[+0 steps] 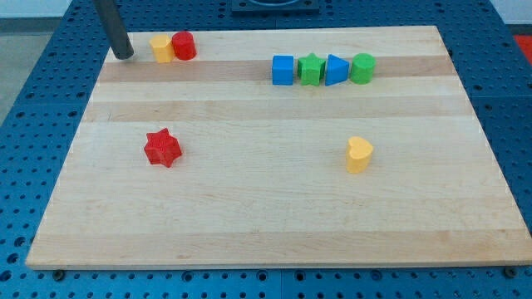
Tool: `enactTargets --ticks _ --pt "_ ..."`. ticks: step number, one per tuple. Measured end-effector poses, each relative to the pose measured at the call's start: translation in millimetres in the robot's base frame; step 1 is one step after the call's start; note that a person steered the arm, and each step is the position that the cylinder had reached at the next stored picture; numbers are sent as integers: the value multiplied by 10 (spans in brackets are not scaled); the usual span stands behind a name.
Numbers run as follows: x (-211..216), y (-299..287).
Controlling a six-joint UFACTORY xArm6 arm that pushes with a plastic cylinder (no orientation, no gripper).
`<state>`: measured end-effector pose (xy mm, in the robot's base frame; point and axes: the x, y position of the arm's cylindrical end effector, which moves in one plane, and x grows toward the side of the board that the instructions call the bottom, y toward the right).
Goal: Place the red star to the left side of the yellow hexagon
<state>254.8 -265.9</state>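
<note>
My tip (124,56), left of the yellow hexagon (160,49), should round below the red star (162,148), nudging it up-left (claw unseen, state untellable).

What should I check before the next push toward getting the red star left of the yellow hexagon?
1. My tip located: ok, at the board's top left corner, just left of the yellow hexagon.
2. Red star located: ok, alone, lower on the board, well below the hexagon.
3. Tip touching the star: not ok, far apart.
4. Star already left of the hexagon: not ok.
5. Room left of the hexagon: not ok, my tip stands there and the board edge is close.
6. Red cylinder touching the hexagon's right side: ok, away from the star's route.
</note>
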Motion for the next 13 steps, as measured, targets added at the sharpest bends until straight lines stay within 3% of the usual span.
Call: enactTargets --ticks 6,8,9,10,11,12,13 --pt "-266 860" --pt "-210 692" --pt "366 391" --pt "723 812" --pt "733 1639" --pt "1358 2022" --pt "2212 2010"
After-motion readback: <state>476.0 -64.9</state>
